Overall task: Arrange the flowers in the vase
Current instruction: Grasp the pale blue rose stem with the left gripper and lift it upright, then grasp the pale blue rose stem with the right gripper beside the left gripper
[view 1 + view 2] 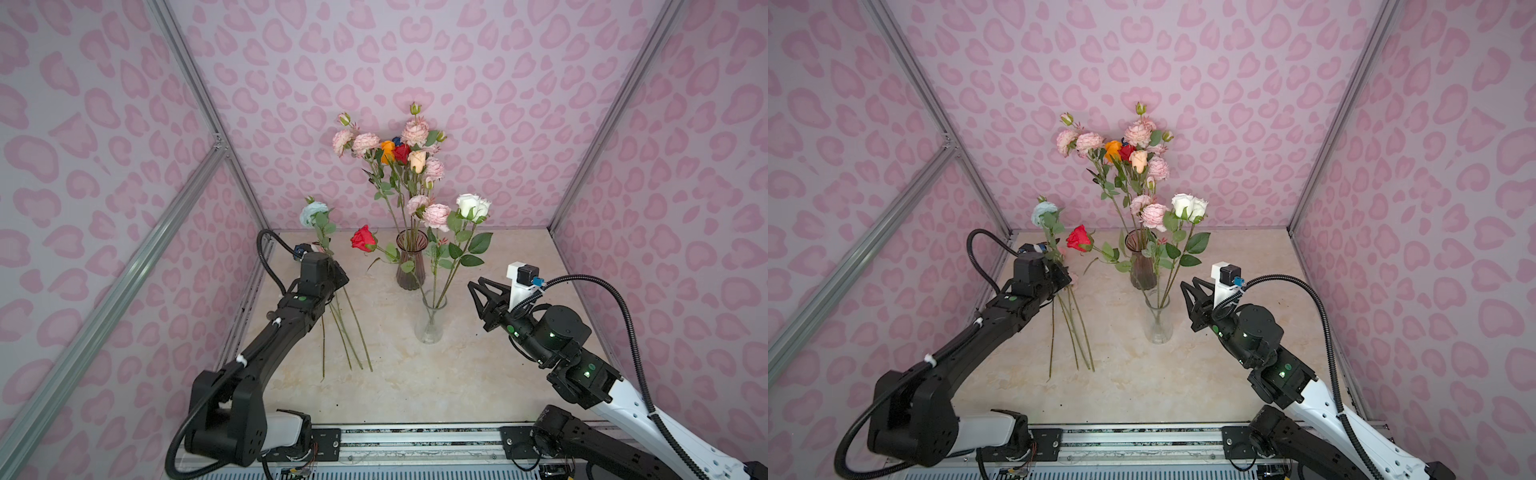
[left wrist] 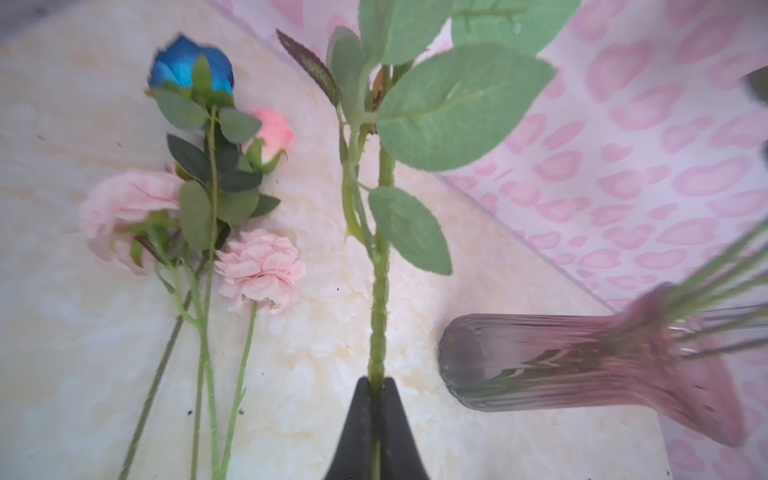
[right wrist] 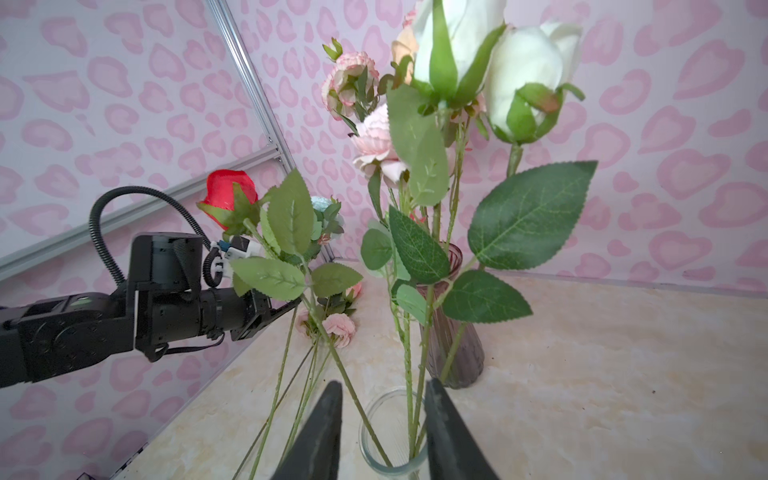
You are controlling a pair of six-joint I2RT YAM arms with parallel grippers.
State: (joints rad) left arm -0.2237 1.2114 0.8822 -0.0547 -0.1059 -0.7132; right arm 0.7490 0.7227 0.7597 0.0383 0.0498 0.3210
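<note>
One pale-blue, green-stemmed artificial flower (image 2: pixel 379 291), probably light and top-heavy, is clamped below its leaves (image 2: pixel 409 228) in my left gripper (image 2: pixel 376 382), bottom centre of frame.

Mixed flowers (image 1: pixel 415 131) in purple vase (image 1: pixel 410 270) and clear vase (image 1: pixel 430 328); others flat.

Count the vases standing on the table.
2. A purple ribbed vase stands farther back; a clear glass vase stands just in front of it, slightly to the right. No other vase shows in any view.
</note>
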